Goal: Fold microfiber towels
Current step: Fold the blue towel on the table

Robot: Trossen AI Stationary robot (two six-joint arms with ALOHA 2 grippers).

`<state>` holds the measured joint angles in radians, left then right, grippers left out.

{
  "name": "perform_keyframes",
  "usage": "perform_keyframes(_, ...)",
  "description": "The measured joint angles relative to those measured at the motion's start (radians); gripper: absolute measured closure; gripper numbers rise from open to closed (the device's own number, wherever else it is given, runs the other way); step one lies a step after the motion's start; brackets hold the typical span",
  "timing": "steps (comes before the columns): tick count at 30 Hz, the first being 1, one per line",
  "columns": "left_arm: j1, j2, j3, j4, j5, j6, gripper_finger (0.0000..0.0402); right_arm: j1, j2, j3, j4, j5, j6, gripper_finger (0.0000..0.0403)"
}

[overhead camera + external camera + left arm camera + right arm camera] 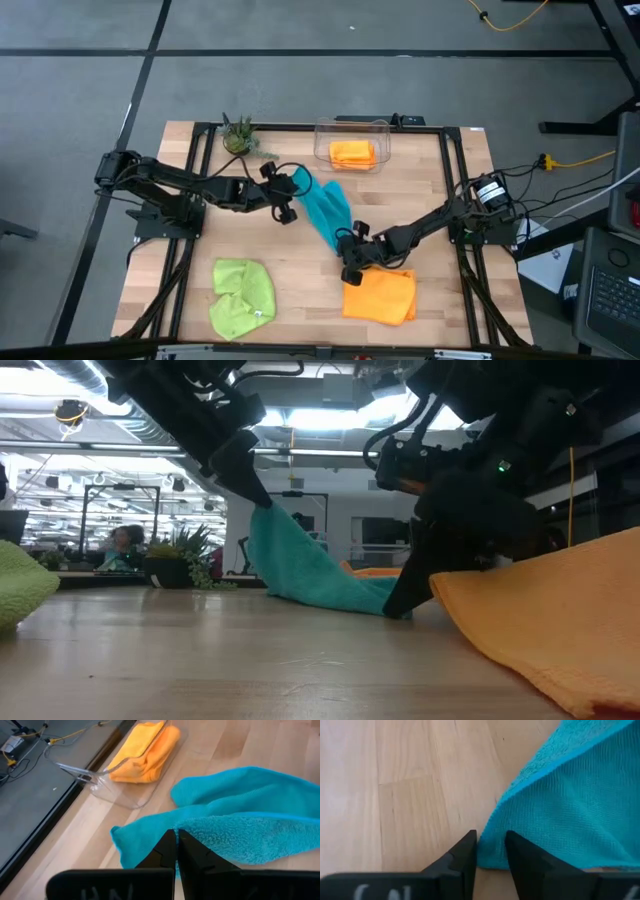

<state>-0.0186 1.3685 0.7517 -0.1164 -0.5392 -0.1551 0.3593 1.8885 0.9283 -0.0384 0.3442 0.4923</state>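
Observation:
The teal towel (pixel 325 212) lies stretched slantwise across the table's middle. My left gripper (pixel 290 200) is shut on its far-left end and holds that end up off the table (pixel 262 502). My right gripper (pixel 350 258) is down at the table on the towel's near end (pixel 400 605). One orange towel (pixel 352 152) lies folded in the clear bin. The other orange towel (pixel 380 295) lies on the table at the near right. The lime green towel (pixel 242 295) lies crumpled at the near left. My left gripper pinches the teal towel's far-left end (pixel 187 827) between its two shut fingers, coming slantwise from above and from the table's left. That end is lifted; the cloth slopes down from it (pixel 300 565) to the table, fairly slack. My right gripper is closing on the teal towel's near corner (pixel 490 845) between its two fingers, at the hemmed edge. The fingers point down at the table from the right. The corner sits at table height (pixel 395 608); one layer or several, I cannot tell.
A clear plastic bin (pixel 330 135) stands at the far middle. A small potted plant (pixel 238 135) stands at the far left. Bare wood (pixel 300 290) lies between the green and orange towels.

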Motion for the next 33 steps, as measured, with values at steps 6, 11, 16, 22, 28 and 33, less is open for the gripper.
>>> perform_keyframes(6,-0.008,0.000,0.000,-0.019,0.000,0.006,0.0401,-0.002,-0.011,-0.001,-0.012,-0.001,-0.001,0.0381)
perform_keyframes(11,-0.026,-0.014,0.018,-0.035,0.001,0.033,0.0401,-0.002,-0.076,-0.006,-0.069,-0.001,-0.003,0.0393)
perform_keyframes(16,-0.056,-0.054,0.091,-0.066,0.001,0.113,0.0401,-0.002,-0.202,-0.005,-0.172,0.048,-0.007,0.0397)
perform_keyframes(22,-0.115,-0.114,0.261,-0.283,-0.037,0.144,0.0401,0.002,-0.415,0.032,-0.361,0.158,-0.038,0.0399)
perform_keyframes(28,-0.198,-0.165,0.418,-0.488,-0.074,0.132,0.0401,0.015,-0.587,0.124,-0.498,0.291,-0.122,0.0401)
perform_keyframes(33,-0.304,-0.200,0.518,-0.553,-0.069,0.145,0.0401,0.038,-0.654,0.209,-0.567,0.347,-0.185,0.0401)
